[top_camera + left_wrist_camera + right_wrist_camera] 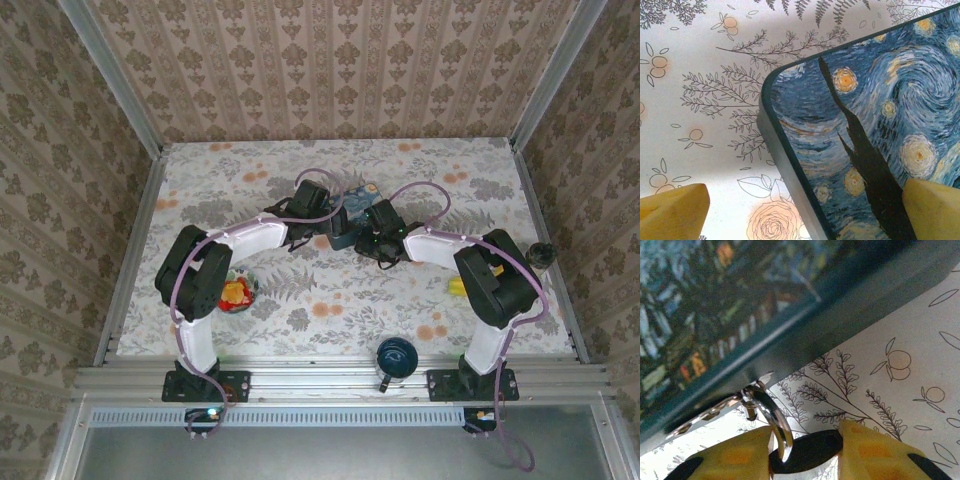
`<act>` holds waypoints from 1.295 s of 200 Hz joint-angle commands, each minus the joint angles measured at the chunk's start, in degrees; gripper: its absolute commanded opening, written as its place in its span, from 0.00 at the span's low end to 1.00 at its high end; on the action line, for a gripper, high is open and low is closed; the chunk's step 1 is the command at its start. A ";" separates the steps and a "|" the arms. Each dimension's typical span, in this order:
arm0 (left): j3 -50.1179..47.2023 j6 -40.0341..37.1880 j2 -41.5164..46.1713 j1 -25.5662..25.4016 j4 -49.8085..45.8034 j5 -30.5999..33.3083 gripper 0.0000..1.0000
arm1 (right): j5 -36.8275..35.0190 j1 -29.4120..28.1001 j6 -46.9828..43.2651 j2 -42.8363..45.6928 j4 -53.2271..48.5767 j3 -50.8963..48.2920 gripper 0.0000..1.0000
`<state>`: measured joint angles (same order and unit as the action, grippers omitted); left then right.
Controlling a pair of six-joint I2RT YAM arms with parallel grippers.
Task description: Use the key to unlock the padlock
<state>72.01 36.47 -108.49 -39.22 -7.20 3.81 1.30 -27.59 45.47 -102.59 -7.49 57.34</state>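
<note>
Beside the tin [740, 305], the right gripper [805, 440] clamps the padlock [812, 452] while the left gripper [805, 210], fingers apart, hangs over the tin's corner; unlocking seems already done.

Dark padlock [807, 452] just beside tin [740, 305]

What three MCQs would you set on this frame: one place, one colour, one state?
1. The padlock sits:
A) at the edge of the tin
B) at the table's near edge
C) on the wall

2. Tool fingers are:
A) red
B) yellow
C) white

3. Left tool is:
A) shut on a key
B) wide open
C) shut on the tin

Answers:
1. A, its silvery shackle hangs off the tin's edge.
2. B, yellow in both wrist views.
3. B, its fingers stand far apart astride the tin's corner.
</note>
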 commanded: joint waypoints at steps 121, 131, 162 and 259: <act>-1.90 -0.35 -1.90 0.38 -6.34 -1.53 1.00 | -3.85 4.02 0.06 5.60 -0.07 -0.30 0.20; -1.94 -0.26 -1.90 0.38 -6.26 -1.62 1.00 | -3.91 4.36 -0.15 5.58 -0.15 -0.26 0.20; -2.15 -0.18 -2.17 0.47 -6.33 -1.70 1.00 | -3.85 5.40 -0.61 5.28 0.07 -0.16 0.20; -4.01 0.79 -1.69 1.90 -5.41 -1.27 0.84 | -3.09 7.25 -2.58 8.10 -0.99 -0.75 0.19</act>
<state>71.20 37.28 -108.53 -39.22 -5.45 -0.25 0.64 -21.80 43.70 -99.42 -7.99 57.17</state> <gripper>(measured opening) 0.868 0.299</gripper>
